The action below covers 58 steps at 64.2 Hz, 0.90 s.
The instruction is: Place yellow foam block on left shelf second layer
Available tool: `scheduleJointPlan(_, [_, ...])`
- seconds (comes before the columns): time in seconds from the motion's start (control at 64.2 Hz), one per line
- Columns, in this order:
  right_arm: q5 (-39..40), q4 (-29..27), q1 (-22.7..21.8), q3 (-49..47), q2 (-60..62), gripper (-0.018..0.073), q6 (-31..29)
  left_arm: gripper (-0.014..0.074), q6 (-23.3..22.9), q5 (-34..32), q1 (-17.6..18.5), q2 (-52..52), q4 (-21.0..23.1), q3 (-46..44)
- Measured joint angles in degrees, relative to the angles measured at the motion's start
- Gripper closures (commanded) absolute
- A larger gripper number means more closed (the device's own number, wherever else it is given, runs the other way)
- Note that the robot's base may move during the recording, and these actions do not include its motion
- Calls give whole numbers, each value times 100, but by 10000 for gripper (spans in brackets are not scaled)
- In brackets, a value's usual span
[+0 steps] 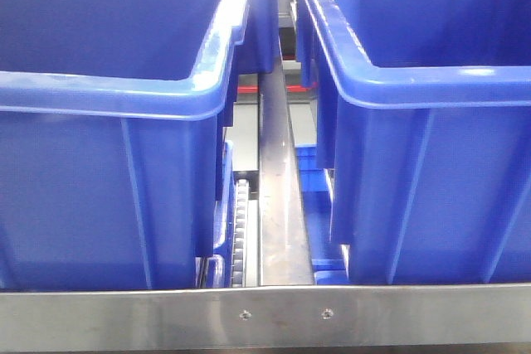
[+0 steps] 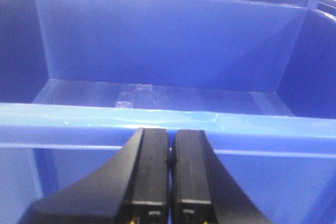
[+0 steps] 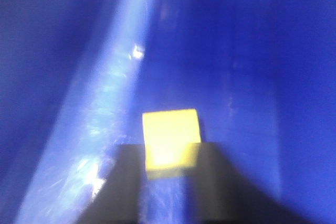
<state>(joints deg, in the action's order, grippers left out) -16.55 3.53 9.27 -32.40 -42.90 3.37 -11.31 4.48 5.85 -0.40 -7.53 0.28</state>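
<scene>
Now: yellow foam block (image 3: 169, 142) clamped in right claw (image 3: 170, 156), dead ahead at twelve o'clock inside blue bin (image 3: 252, 77); left claw (image 2: 171, 174) pressed together, idle.

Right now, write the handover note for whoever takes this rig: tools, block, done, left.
Left tool: fingers together, nothing between them, parked at the near rim of an empty blue bin.
Right tool: inside a blue bin, fingers on either side of the yellow foam block; the view is blurred, so a firm grip is not confirmed.
Done: right tool has reached the block.
Left: secure the grip, lift it out, place it on the left shelf's second layer.
</scene>
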Motion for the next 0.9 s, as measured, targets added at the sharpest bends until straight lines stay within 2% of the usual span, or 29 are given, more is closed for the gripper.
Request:
scheduleJointPlan(0.202, [188, 0, 0, 493, 1446, 528, 0, 460, 0, 0, 0, 0, 0, 0])
scheduleJointPlan(0.389, [188, 0, 0, 556, 2235, 528, 0, 460, 0, 0, 0, 0, 0, 0])
scheduleJointPlan(0.903, [188, -4, -45, 738, 2489, 528, 0, 460, 0, 0, 0, 0, 0, 0])
